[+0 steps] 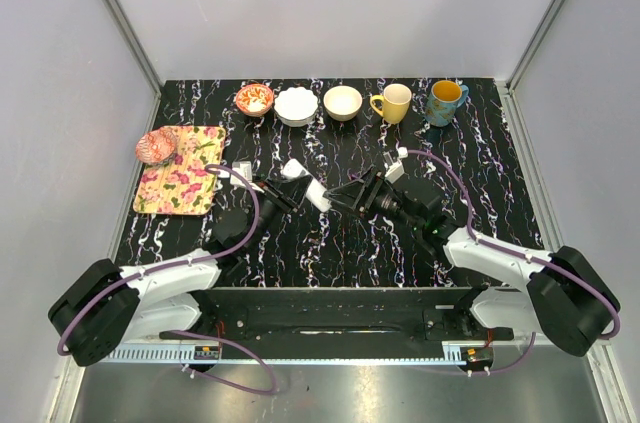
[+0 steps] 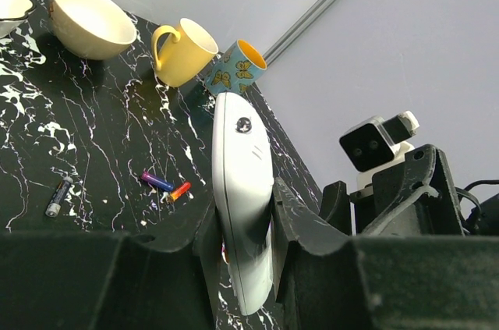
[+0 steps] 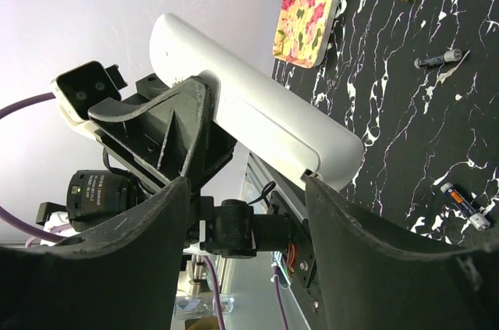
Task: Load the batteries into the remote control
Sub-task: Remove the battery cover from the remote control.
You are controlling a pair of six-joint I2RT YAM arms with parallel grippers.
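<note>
My left end effector (image 2: 245,225) pinches remote control (image 2: 242,166); right end effector (image 3: 245,182) spread, frame centre. I square up before closing.

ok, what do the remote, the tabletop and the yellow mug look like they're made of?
Remote: white plastic, smooth semi-gloss, going by soft highlights on its moulded curve.
Tabletop: black with white veining, marble-look, possibly laminate; can't tell.
Yellow mug: likely glazed ceramic, glossy sheen.
</note>
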